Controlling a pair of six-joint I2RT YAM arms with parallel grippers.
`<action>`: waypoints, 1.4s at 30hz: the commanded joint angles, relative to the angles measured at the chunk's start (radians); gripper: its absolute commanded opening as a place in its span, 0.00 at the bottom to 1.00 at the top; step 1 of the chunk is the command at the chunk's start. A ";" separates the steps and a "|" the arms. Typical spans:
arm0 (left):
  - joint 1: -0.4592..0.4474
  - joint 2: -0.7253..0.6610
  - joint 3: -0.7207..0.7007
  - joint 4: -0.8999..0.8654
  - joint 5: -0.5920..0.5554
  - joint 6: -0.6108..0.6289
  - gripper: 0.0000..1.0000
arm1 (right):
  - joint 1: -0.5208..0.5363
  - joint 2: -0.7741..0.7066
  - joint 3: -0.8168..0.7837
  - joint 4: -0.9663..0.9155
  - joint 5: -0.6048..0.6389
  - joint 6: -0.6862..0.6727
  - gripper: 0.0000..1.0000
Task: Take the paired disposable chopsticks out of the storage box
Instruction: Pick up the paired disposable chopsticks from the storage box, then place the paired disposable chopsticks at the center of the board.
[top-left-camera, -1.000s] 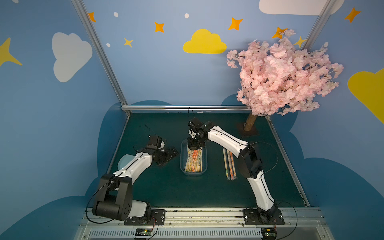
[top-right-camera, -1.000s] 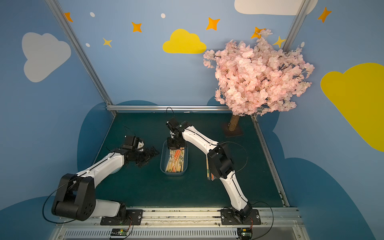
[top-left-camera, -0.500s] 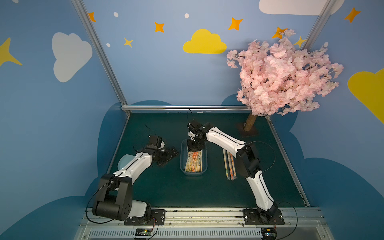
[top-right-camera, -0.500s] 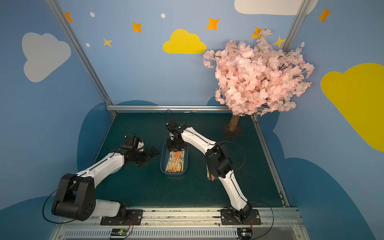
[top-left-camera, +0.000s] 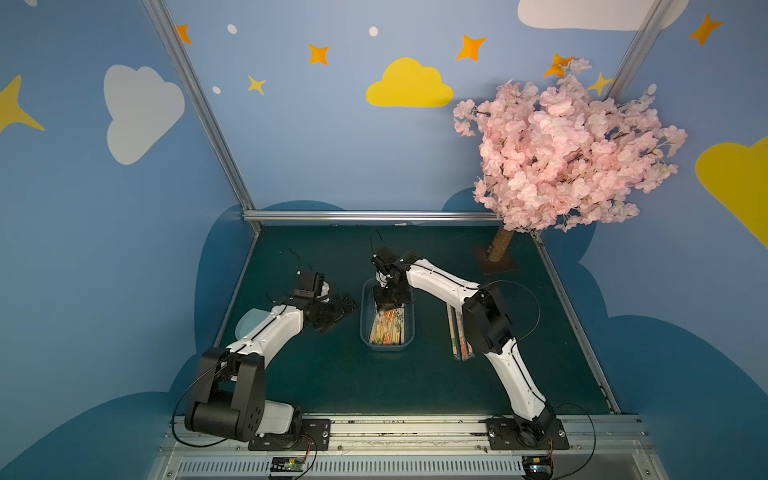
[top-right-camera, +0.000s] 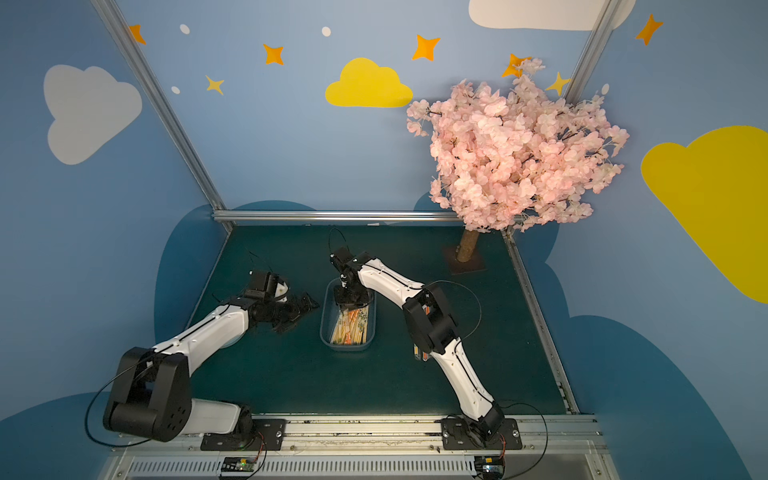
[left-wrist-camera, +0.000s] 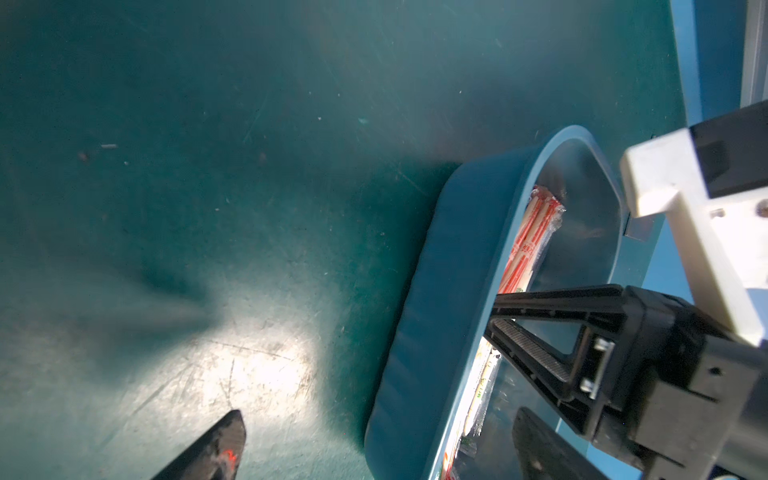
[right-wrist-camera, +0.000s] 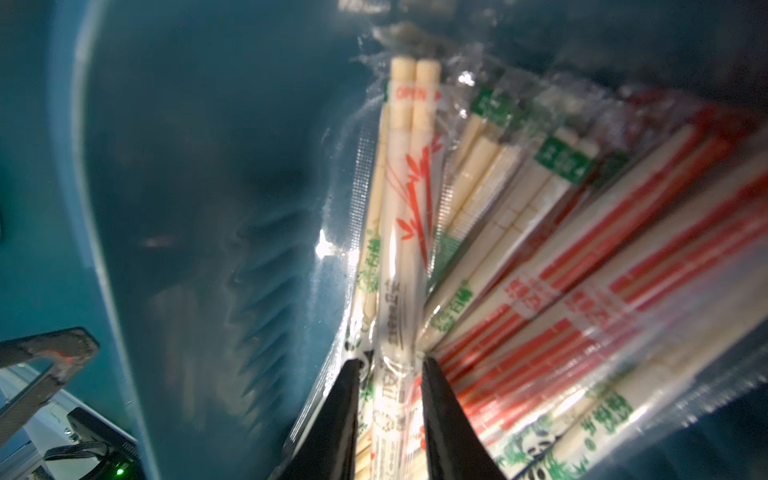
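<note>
Chopsticks (top-left-camera: 388, 330) partly hidden beneath right end effector (right-wrist-camera: 388, 368); grip unclear.

Storage box (top-right-camera: 347, 347) holds chopsticks (top-right-camera: 349, 328); right hand (top-right-camera: 351, 306) inside far end; left hand (top-right-camera: 300, 314) beside.

The paired disposable chopsticks (right-wrist-camera: 405, 232) are pale bare wood in glossy, crinkled clear plastic sleeves (right-wrist-camera: 357, 199). The storage box (left-wrist-camera: 415, 316) is smooth translucent bluish plastic. The table (left-wrist-camera: 208, 166) is matt, scuffed; the far rail (top-left-camera: 365, 215) brushed metal.
</note>
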 joint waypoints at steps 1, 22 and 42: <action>0.004 -0.006 0.001 0.003 0.015 0.007 1.00 | 0.006 0.030 0.010 -0.024 0.015 -0.013 0.27; 0.004 -0.006 0.013 -0.001 0.018 0.015 1.00 | -0.013 -0.125 0.002 -0.029 0.021 -0.007 0.03; -0.019 -0.034 0.054 -0.050 0.002 0.020 1.00 | -0.203 -0.582 -0.585 0.090 0.132 -0.005 0.02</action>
